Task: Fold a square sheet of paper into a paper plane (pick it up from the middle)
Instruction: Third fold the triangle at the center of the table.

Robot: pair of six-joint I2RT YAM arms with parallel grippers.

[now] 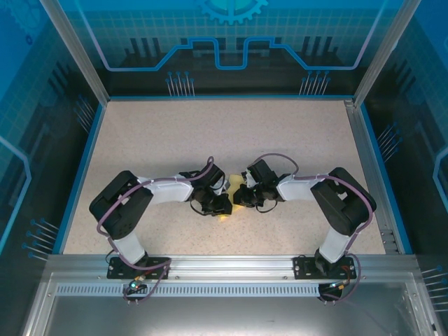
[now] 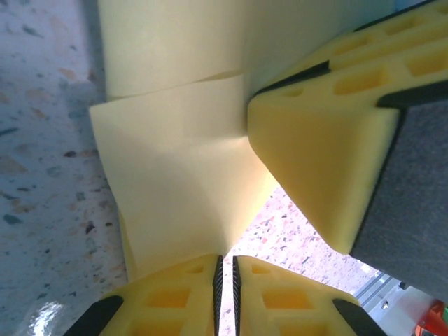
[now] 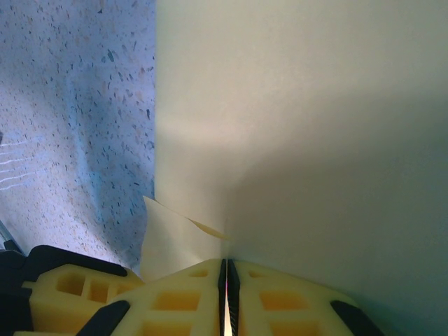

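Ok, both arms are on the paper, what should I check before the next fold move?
1. Left gripper shut on the paper: not yet.
2. Right gripper shut on the paper: not yet.
3. A fold in the paper: ok, an overlapping layer edge shows in the left wrist view.
4. Gap between the two grippers: cannot tell, they sit very close.
5. Paper lifted off the table: cannot tell.

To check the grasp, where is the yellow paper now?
In the top view the yellow paper lies near the middle of the table, with the left fingers and the right fingers slightly open at it from either side.
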